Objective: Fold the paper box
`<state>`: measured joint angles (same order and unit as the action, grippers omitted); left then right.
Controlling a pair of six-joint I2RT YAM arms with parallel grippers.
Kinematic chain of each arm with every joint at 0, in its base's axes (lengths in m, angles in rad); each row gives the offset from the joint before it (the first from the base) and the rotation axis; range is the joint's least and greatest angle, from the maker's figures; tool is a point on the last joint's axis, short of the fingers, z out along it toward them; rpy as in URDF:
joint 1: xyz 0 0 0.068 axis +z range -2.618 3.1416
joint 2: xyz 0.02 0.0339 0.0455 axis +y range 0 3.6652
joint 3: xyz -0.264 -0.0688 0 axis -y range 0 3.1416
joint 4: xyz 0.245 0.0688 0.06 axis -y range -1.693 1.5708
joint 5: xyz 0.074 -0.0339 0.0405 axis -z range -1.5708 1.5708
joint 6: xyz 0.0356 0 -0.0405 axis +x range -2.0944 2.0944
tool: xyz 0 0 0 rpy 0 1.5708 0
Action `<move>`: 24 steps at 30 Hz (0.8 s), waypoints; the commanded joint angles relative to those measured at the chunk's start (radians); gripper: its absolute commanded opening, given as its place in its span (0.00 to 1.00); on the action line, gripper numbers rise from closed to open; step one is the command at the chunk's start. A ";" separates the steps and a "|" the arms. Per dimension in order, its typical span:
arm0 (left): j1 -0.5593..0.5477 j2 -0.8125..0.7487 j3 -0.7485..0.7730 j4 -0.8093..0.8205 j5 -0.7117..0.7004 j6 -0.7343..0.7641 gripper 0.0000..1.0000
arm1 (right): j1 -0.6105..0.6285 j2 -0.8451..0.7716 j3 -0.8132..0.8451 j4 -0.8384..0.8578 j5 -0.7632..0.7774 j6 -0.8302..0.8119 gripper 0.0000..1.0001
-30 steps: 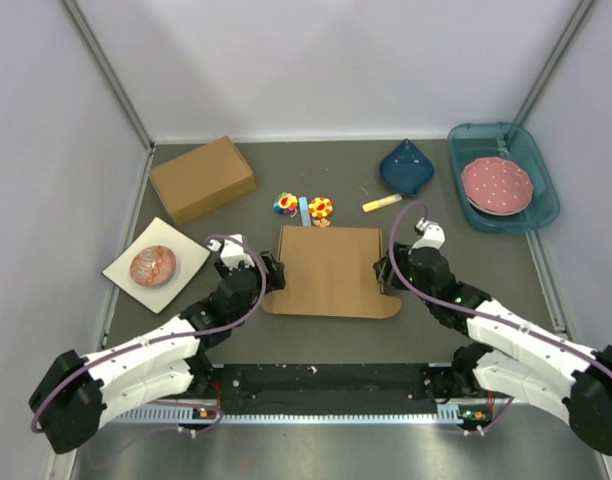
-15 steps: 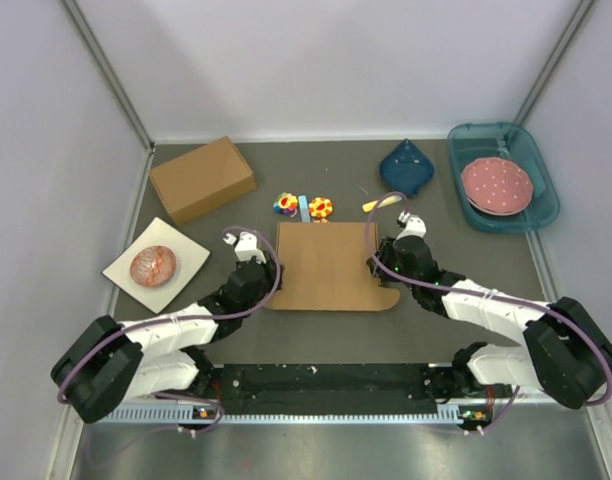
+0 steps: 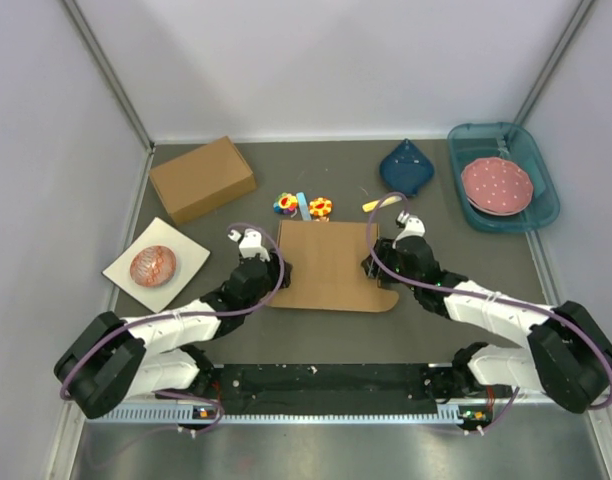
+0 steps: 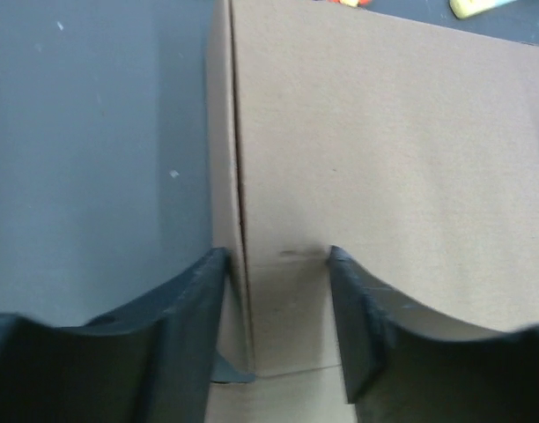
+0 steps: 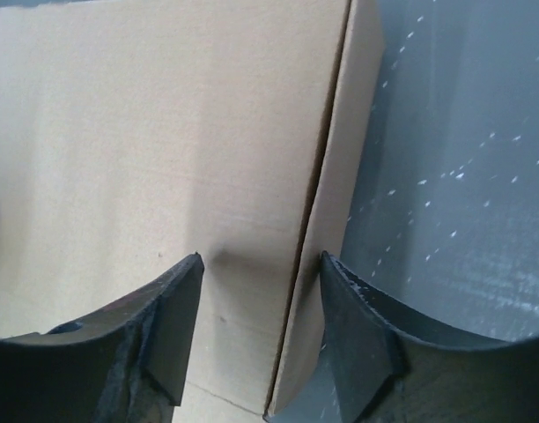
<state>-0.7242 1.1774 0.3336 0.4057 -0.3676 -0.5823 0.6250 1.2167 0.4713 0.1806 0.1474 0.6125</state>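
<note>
Both left claw [image 4: 276,256] and right claw [image 5: 261,260], open, straddle opposite edges of the paper box [image 3: 326,265], perhaps touching.

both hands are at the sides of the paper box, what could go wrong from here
1. The left hand and right hand each sit open astride a side edge of the paper box; closing unevenly may skew the box or crease it off the fold line.
2. The colourful toys lie just past the box's far edge, so a forward shove could probably knock them.
</note>
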 commanded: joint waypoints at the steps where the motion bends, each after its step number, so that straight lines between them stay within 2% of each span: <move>1: -0.018 -0.056 0.025 -0.113 0.073 0.006 0.62 | 0.025 -0.083 -0.016 -0.064 -0.088 0.010 0.57; 4: -0.018 -0.065 0.001 -0.097 0.081 -0.001 0.65 | 0.024 -0.097 -0.043 -0.067 -0.111 0.012 0.56; 7: -0.017 -0.032 -0.021 -0.079 0.087 -0.022 0.60 | 0.025 -0.086 -0.082 -0.047 -0.124 0.021 0.49; 12: -0.018 0.057 -0.050 -0.048 0.101 -0.040 0.44 | 0.025 -0.065 -0.137 -0.024 -0.132 0.044 0.36; 13: -0.017 0.065 -0.056 -0.042 0.099 -0.044 0.37 | 0.025 -0.063 -0.144 -0.023 -0.132 0.044 0.34; 16: -0.017 0.077 -0.082 -0.024 0.099 -0.056 0.23 | 0.025 -0.069 -0.169 -0.017 -0.132 0.059 0.28; 17: -0.018 0.077 -0.096 -0.019 0.101 -0.060 0.14 | 0.024 -0.071 -0.175 -0.015 -0.131 0.064 0.27; 20: -0.018 0.082 -0.110 -0.008 0.110 -0.077 0.03 | 0.024 -0.072 -0.184 -0.021 -0.129 0.076 0.21; 24: -0.018 0.084 -0.111 -0.008 0.145 -0.097 0.00 | 0.022 -0.085 -0.172 -0.047 -0.105 0.078 0.21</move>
<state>-0.7177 1.2076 0.2638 0.5220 -0.3908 -0.6262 0.6334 1.1160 0.3271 0.2653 0.1020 0.6819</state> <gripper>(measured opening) 0.044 0.366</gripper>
